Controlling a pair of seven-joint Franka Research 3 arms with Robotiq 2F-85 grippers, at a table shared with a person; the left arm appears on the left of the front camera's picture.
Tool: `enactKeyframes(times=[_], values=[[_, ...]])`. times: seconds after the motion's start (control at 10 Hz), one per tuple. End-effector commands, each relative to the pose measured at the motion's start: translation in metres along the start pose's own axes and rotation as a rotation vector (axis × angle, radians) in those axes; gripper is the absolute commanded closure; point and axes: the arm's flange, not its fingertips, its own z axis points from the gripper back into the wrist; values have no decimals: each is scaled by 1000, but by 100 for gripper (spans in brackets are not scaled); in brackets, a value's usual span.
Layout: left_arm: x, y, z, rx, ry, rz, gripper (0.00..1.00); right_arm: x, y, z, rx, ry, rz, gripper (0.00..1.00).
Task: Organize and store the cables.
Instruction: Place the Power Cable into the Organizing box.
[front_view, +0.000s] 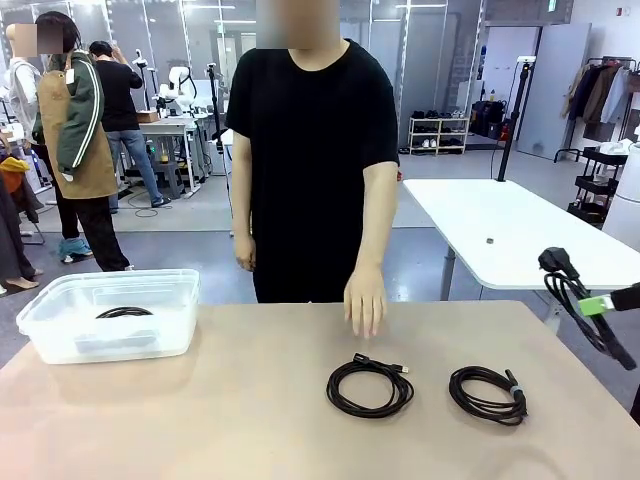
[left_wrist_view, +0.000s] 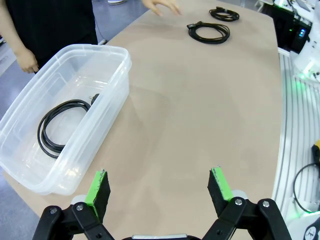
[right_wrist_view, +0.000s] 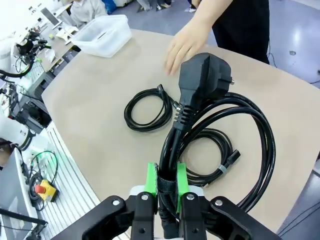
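**Right hand** (right_wrist_view: 166, 187): you have it clenched on a thick black power cord (right_wrist_view: 202, 80). The green pads pinch a bunch of its strands. The cord's moulded plug stands above the fingers, and its loops swing off to one side. In the front view this hand (front_view: 598, 306) sits past the right edge of the flat beige bench (front_view: 250, 420), lifted clear of it, with the cord (front_view: 560, 275) in the air.

**Left hand** (left_wrist_view: 159, 175): released, jaws wide, nothing between the pads. You are holding it over bare bench (left_wrist_view: 200, 125), near the clear plastic rectangular bin (left_wrist_view: 107, 100).

**Bin** (front_view: 60, 330): at the bench's left side, toward the far edge. One thin black coiled cable (left_wrist_view: 64, 106) lies flat on its floor and shows faintly through the wall from the front (front_view: 124, 312).

**On the bench:** two more thin black coils lie flat right of centre, side by side and not touching.
- The middle coil (front_view: 336, 388) has a small plug end pointing right. It also shows in both wrist views (right_wrist_view: 128, 111) (left_wrist_view: 192, 32).
- The right-hand coil (front_view: 456, 386) has a plug end on its right. In the right wrist view it lies below and behind the held cord (right_wrist_view: 227, 150). In the left wrist view it lies farthest off (left_wrist_view: 224, 14).

**Person's hand** (front_view: 365, 300): at the far edge, fingers down and spread, near the middle coil but apart from it (right_wrist_view: 185, 45). You cannot tell from these views whether the fingertips touch the bench.
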Motion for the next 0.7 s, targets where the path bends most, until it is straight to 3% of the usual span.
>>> enactKeyframes(times=[0.0,0.6], values=[[0,1,0,4,-22,-3,0,-7,2,7,30,-46,36,95],[0,1,0,4,-22,-3,0,-8,4,12,48,-51,37,95]])
